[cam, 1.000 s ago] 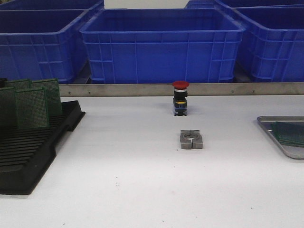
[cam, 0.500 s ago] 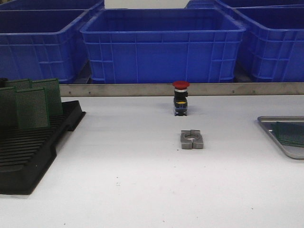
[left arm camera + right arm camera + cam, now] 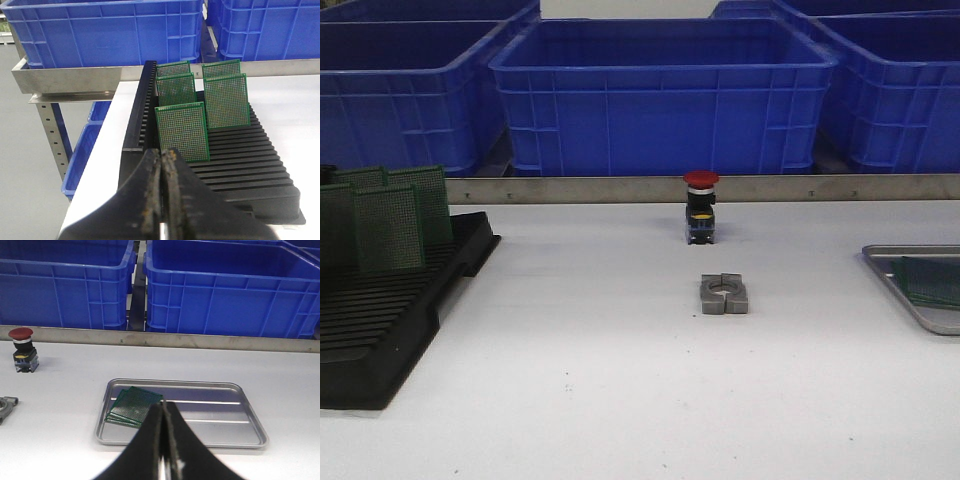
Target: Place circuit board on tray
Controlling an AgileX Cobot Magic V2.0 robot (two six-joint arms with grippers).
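Several green circuit boards (image 3: 182, 131) stand upright in the black slotted rack (image 3: 250, 165); in the front view they show at the far left (image 3: 388, 226). My left gripper (image 3: 163, 155) is shut and empty, just short of the nearest board. The silver tray (image 3: 225, 432) holds a small stack of green circuit boards (image 3: 134, 406) in its left part; in the front view the tray (image 3: 895, 285) is cut off by the right edge, with the boards (image 3: 930, 280) on it. My right gripper (image 3: 163, 407) is shut and empty, in front of the tray. Neither gripper shows in the front view.
A red-capped push button (image 3: 700, 205) and a grey metal clamp block (image 3: 724, 294) sit mid-table. Large blue bins (image 3: 660, 90) line the back behind a metal rail (image 3: 620, 188). The table's left edge drops off beside the rack (image 3: 95, 165).
The boards on the tray at the right edge of the front view have not shifted between frames. Everything else stays where it was.
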